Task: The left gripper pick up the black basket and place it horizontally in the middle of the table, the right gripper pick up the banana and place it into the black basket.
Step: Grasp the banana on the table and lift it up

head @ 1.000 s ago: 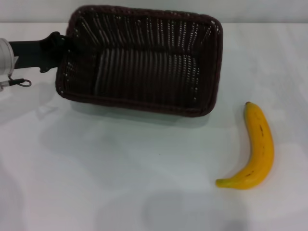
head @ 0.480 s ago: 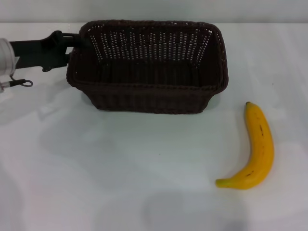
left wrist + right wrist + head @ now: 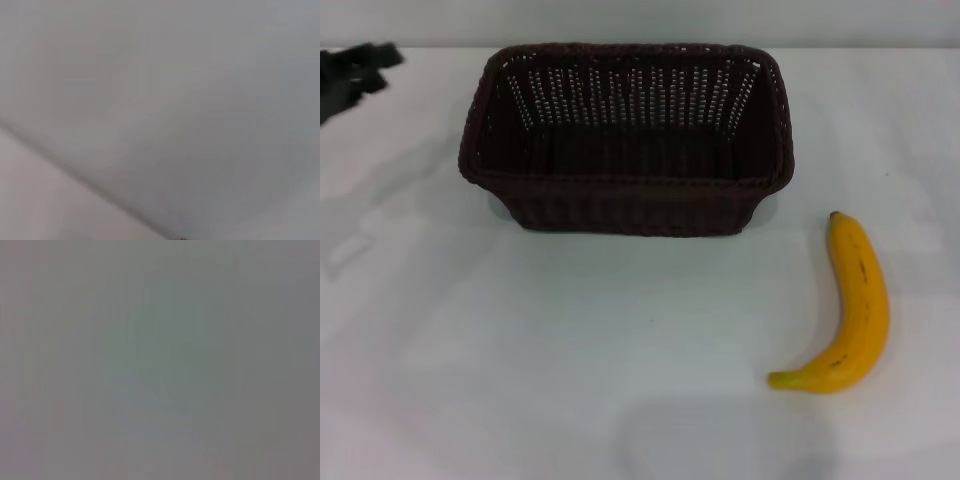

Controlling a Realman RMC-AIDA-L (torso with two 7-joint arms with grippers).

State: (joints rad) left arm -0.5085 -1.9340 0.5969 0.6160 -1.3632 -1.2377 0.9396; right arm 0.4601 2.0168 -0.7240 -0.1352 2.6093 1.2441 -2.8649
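Observation:
The black basket (image 3: 625,140) stands upright on the white table (image 3: 570,350), long side across the head view, at the middle rear, with nothing in it. My left gripper (image 3: 360,68) is a dark blurred shape at the far left rear, apart from the basket's left end and holding nothing. The banana (image 3: 855,305) lies on the table to the right of the basket, nearer the front, stem pointing to the rear. My right gripper is out of view. The right wrist view shows only a plain grey surface, the left one a dark slanting edge between two pale surfaces.
The table's rear edge (image 3: 880,47) meets a pale wall just behind the basket. A faint round shadow (image 3: 720,440) lies on the table at the front, left of the banana's tip.
The basket went from tilted to resting flat on the table. My left gripper let go of its left end and drew back to the far left.

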